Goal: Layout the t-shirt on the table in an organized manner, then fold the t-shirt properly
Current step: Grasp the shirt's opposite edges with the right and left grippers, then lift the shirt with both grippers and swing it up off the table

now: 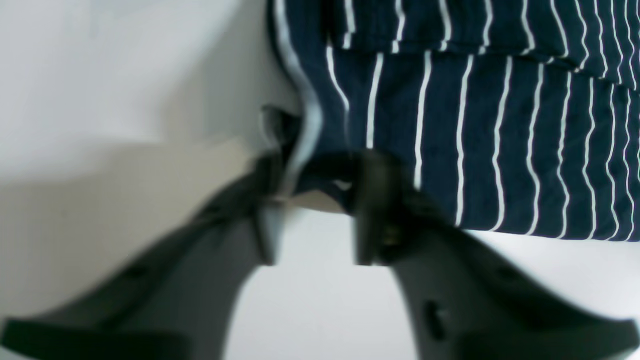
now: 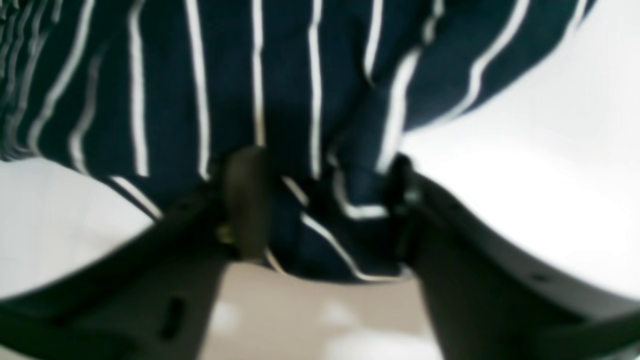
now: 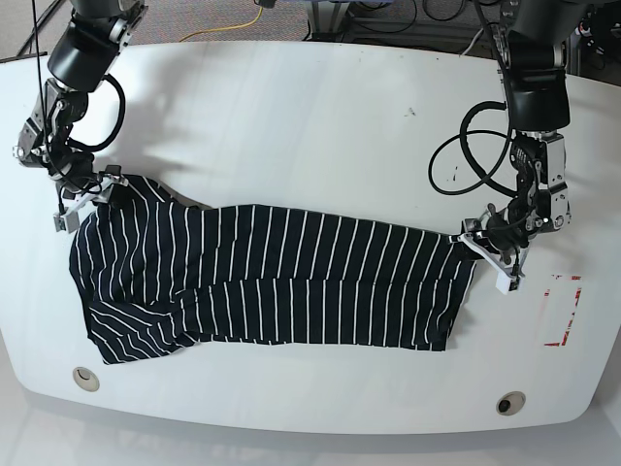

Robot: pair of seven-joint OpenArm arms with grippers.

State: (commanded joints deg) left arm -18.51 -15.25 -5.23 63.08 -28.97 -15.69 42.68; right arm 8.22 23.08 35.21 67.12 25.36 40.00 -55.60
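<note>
The t-shirt (image 3: 291, 282), dark navy with thin white stripes, lies stretched across the white table (image 3: 291, 116) as a long band, with folds at its lower left. My left gripper (image 3: 473, 237) is at its right end and is open around a corner of the fabric. In the left wrist view the gripper (image 1: 317, 185) is open around the shirt's edge (image 1: 500, 140). My right gripper (image 3: 97, 194) is at the shirt's upper left corner. In the right wrist view the gripper (image 2: 320, 205) is open with a bunch of shirt fabric (image 2: 250, 75) between its fingers.
A small red rectangular marking (image 3: 563, 313) is on the table right of the left gripper. Two round holes (image 3: 85, 377) (image 3: 509, 401) sit along the near edge. Cables (image 3: 466, 146) hang from the arm on the right.
</note>
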